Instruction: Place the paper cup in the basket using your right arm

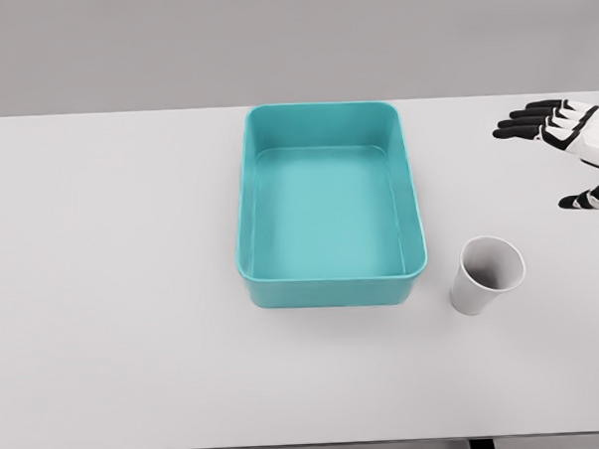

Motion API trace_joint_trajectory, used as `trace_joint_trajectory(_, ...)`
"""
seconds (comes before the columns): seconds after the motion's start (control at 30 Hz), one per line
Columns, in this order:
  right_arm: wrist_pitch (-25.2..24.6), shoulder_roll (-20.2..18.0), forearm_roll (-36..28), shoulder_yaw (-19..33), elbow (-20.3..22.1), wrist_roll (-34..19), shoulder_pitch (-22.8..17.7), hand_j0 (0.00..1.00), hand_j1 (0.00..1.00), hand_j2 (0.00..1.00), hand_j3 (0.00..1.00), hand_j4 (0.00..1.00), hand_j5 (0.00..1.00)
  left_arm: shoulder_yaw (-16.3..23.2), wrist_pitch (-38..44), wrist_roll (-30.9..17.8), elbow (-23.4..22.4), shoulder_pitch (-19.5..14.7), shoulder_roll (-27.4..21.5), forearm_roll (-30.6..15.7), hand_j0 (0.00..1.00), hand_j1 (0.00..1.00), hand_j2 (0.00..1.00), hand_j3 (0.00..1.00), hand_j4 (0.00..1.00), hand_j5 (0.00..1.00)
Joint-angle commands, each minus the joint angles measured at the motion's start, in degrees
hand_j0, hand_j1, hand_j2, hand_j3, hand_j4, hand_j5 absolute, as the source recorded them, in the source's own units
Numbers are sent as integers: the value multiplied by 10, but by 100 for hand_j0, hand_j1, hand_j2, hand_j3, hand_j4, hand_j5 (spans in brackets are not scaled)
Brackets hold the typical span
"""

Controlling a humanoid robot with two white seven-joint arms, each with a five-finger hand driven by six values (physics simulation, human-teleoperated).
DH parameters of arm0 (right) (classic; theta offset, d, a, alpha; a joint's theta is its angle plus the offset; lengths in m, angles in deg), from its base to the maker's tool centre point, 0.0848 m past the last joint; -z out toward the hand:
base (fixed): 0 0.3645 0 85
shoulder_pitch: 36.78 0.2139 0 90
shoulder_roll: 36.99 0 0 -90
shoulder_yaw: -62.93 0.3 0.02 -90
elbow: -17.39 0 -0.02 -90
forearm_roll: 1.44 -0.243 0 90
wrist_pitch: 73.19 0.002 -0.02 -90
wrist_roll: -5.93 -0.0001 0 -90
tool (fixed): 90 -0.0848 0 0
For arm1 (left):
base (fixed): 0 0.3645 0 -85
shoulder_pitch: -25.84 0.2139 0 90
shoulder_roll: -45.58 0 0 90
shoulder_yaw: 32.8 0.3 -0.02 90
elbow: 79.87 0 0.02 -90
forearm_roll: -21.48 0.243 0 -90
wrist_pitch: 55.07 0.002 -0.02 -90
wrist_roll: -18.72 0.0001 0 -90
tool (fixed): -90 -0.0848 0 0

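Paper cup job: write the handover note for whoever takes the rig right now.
Right hand: open, fingers spread, holding nothing, at the right edge of the view, beyond the cup and apart from it.
Left hand: out of view.
Paper cup: upright on the table, mouth up, just right of the basket's near right corner, not touching it.
Basket: teal, mid-table, nothing in it.
Done: nothing yet.
Left: reach, grasp the cup, lift it, set it in the basket.

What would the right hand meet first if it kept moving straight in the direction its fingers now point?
The right hand has open fingers pointing toward the picture's left. Going straight on, it would probably first meet the right wall of the teal basket. The paper cup stands nearer the camera, off that line. Hand height is unclear.
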State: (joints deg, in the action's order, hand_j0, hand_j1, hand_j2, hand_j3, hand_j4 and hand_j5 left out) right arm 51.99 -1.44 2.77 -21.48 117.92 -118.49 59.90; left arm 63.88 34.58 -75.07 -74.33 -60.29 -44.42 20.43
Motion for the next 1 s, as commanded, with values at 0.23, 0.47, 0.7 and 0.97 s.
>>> trace_joint_trajectory(0.23,-2,14,-10,18,-4,0,-4,100,100,100,100,100,100,0,0,0,0,0,0,0,100,100,100,100,100,100)
trace_joint_trajectory(0.47,-2,-40,-225,28,-35,-1,-109,100,100,100,100,100,100,0,0,0,0,0,0,0,100,100,100,100,100,100)
trace_joint_trajectory(0.7,-2,-28,-326,24,-75,-6,-179,100,100,100,100,100,100,0,0,0,0,-1,0,0,100,100,100,100,100,100)
trace_joint_trajectory(0.97,-2,87,-358,28,-114,-6,-229,100,100,100,100,100,100,0,0,0,0,0,0,0,100,100,100,100,100,100)
